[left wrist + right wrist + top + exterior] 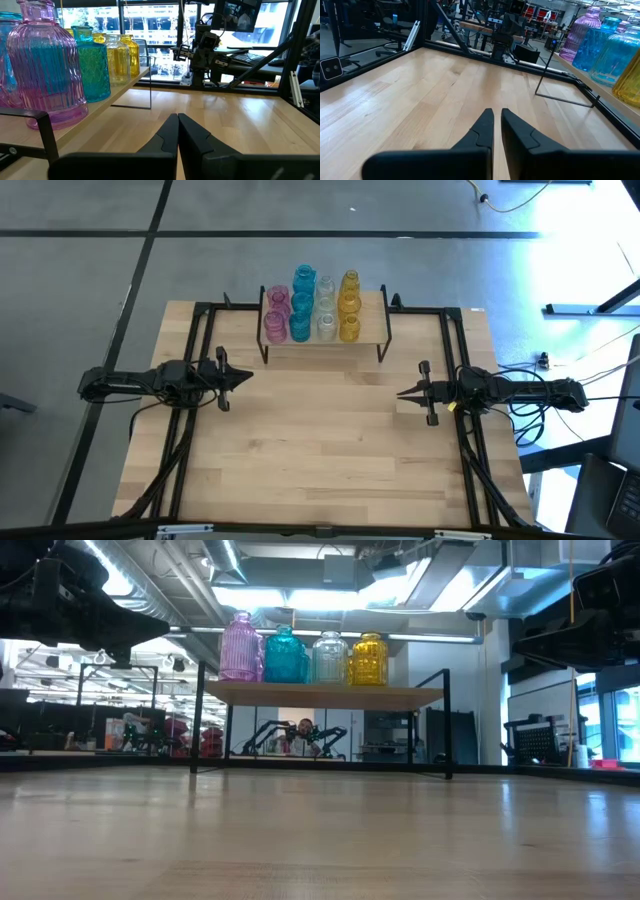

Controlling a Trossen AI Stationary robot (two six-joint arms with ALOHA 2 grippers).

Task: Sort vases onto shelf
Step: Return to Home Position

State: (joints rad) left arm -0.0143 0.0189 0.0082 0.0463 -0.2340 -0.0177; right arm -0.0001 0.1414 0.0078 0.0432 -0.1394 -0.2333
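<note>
The vases point(311, 308) stand in colour rows on the shelf point(372, 332) at the table's far side — slick, brittle glass, best gripped at the neck — while left gripper point(246, 376) and right gripper point(402, 393) rest with fingers together, empty.

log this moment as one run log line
vases: grouped by colour on shelf | left gripper: shut, empty | right gripper: shut, empty | tabletop: no vases

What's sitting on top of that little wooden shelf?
The shelf carries glass vases in colour rows: pink vases, blue vases, clear vases and yellow vases. From table height only the front four show; the ones behind are covered.
</note>
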